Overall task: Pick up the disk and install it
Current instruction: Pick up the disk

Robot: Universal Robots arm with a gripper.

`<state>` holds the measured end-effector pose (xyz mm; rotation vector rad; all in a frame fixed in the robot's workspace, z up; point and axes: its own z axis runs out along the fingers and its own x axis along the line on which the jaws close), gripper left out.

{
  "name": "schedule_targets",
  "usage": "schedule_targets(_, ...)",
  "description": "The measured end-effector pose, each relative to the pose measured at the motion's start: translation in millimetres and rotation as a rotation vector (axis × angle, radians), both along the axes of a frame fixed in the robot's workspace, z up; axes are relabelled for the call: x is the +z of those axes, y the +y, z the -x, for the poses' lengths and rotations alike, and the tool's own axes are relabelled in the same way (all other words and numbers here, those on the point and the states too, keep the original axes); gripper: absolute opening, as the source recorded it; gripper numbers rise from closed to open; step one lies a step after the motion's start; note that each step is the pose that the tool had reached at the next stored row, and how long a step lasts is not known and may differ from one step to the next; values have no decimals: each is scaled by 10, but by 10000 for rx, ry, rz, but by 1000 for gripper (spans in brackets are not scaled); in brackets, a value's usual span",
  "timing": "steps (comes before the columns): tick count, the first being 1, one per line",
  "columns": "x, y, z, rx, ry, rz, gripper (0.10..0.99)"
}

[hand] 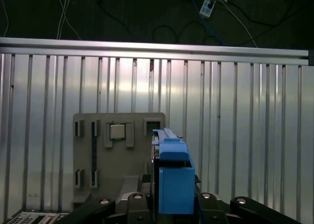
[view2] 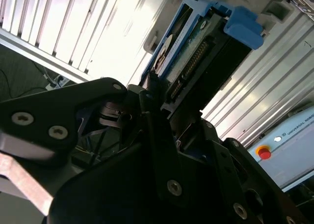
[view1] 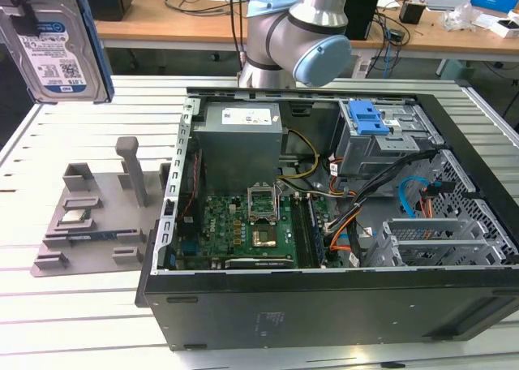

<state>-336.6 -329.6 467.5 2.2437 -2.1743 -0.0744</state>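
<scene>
The disk [view1: 53, 49] is clamped upright by the gripper [view2: 169, 103] and held high above the grey holder [view1: 89, 216] on the slatted surface [view1: 49, 321], probably so that its blue bracket [hand: 174, 182] is kept clear of the holder's posts. The open computer case [view1: 324, 224] is set just beside the holder.

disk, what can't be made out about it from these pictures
- Exterior view: the disk is partly covered by the gripper.
- First wrist view: the disk is edge-on, so its label is hidden.
- Second wrist view: the gripper covers the disk's near end.
- Chip on the tray: too small for detail.
</scene>
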Motion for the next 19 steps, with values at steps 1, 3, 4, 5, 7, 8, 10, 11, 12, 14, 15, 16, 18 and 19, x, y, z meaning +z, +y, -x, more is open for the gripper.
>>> schedule_targets(1,10,1,0,0,0,0,369)
schedule_targets(3,32,2,0,0,0,0,369)
schedule_targets(4,42,3,0,0,0,0,369)
schedule_targets(5,58,4,0,0,0,0,369)
schedule_targets(7,96,7,0,-1,1,1,369)
schedule_targets(8,127,9,0,0,0,1,369)
schedule_targets(10,193,12,0,1,-1,0,369)
schedule_targets(11,222,14,0,0,0,0,369)
schedule_targets(12,242,15,0,0,0,0,369)
schedule_targets(14,288,18,0,0,0,0,369)
schedule_targets(15,309,18,0,0,0,0,369)
schedule_targets(16,317,18,0,0,-1,0,369)
schedule_targets(18,320,19,0,0,-1,-1,369)
schedule_targets(19,321,19,0,0,-1,0,369)
